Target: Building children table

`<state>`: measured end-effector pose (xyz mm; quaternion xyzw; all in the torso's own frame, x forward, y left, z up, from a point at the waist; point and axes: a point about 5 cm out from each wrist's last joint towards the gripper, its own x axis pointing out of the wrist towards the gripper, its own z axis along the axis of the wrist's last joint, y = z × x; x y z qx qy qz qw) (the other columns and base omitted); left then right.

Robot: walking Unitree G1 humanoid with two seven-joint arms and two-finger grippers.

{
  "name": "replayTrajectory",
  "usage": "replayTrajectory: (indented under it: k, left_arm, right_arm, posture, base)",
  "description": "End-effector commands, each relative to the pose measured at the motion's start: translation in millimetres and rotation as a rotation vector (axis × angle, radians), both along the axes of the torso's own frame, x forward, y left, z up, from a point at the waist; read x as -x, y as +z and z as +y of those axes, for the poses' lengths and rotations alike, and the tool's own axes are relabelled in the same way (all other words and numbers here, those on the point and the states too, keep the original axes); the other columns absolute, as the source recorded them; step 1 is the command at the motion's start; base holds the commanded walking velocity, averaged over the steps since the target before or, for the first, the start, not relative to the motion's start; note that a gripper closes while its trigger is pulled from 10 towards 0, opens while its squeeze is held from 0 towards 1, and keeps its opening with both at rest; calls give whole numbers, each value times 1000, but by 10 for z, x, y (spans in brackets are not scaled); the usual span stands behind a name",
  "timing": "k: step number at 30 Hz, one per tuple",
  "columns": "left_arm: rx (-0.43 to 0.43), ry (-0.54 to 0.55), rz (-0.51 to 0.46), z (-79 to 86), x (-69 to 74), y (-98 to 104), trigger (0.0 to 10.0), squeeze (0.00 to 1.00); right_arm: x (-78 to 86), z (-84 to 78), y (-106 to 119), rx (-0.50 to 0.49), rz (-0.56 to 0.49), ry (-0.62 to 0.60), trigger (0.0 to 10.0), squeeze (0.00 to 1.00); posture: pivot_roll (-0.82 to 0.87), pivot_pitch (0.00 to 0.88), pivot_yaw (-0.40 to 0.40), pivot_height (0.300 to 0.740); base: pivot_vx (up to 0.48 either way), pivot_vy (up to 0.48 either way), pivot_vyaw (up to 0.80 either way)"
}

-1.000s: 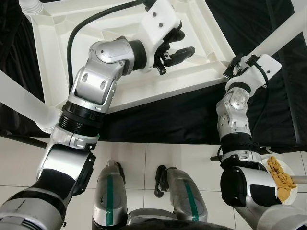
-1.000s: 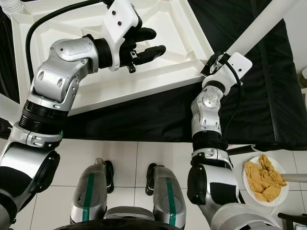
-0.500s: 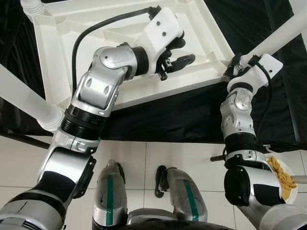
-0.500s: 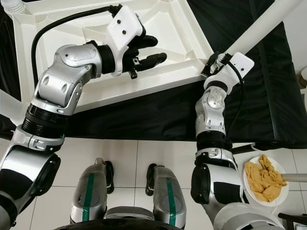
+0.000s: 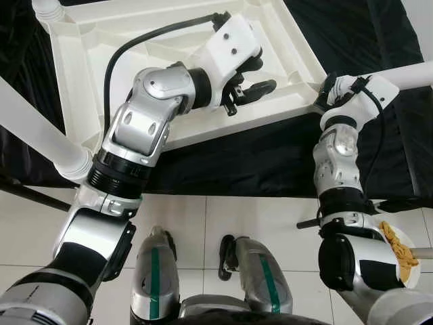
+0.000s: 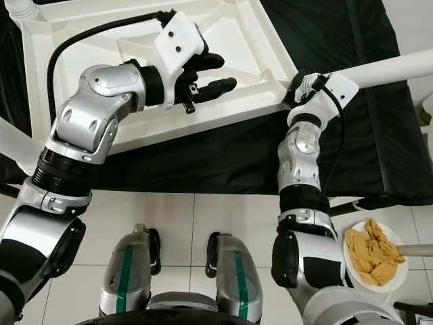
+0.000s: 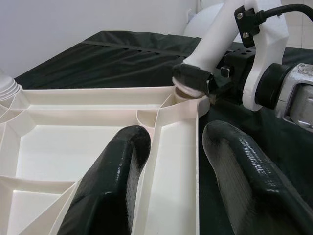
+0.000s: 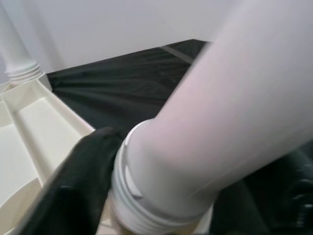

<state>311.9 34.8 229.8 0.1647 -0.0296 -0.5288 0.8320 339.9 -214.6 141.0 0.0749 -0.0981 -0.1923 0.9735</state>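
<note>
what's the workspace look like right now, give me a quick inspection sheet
surface: black cloth under the work.
job's things: white tabletop lying underside up; white leg at its near right corner socket; another leg fitted at left.
clutter: plate with a yellow cloth on the tiled floor.
grippers: left gripper open, straddling the tabletop's rim; right gripper shut on the white leg at its base.
cables: black cable along the left arm.
surroundings: white tiled floor.
</note>
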Motion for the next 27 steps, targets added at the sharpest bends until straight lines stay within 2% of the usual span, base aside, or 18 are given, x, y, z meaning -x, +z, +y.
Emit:
replayTrajectory:
  k: [1,6,17,18,19,27]
  left_arm:
    - [7,49,-20,-23,3,-1,10000,0]
    - [10,51,-21,-27,0,1,10000,0]
    - [6,61,-26,-11,-21,6,10000,0]
    - [3,62,-26,-8,-23,4,10000,0]
    - [1,63,-26,-3,-23,-1,10000,0]
    - [-4,66,-24,6,-18,-22,10000,0]
  right_arm:
    - [-12,-25,121,25,-62,35,0,0]
    - [-27,-60,193,24,-95,55,0,0]
    - [-62,-85,200,14,-80,73,0,0]
    - [-74,-87,197,13,-65,83,3765,0]
    - [-91,-83,197,25,-39,105,10000,0]
    - [-116,-92,210,76,26,182,10000,0]
  posture:
    - [58,67,-42,740]
    - [58,66,-46,740]
    - [59,70,-42,740]
    - [61,71,-42,740]
    - [60,73,-42,740]
    - [58,77,-42,740]
  base:
    - [0,0,0]
    - [0,0,0]
    - [0,0,0]
    - [0,0,0]
    - [0,0,0]
    - [0,0,0]
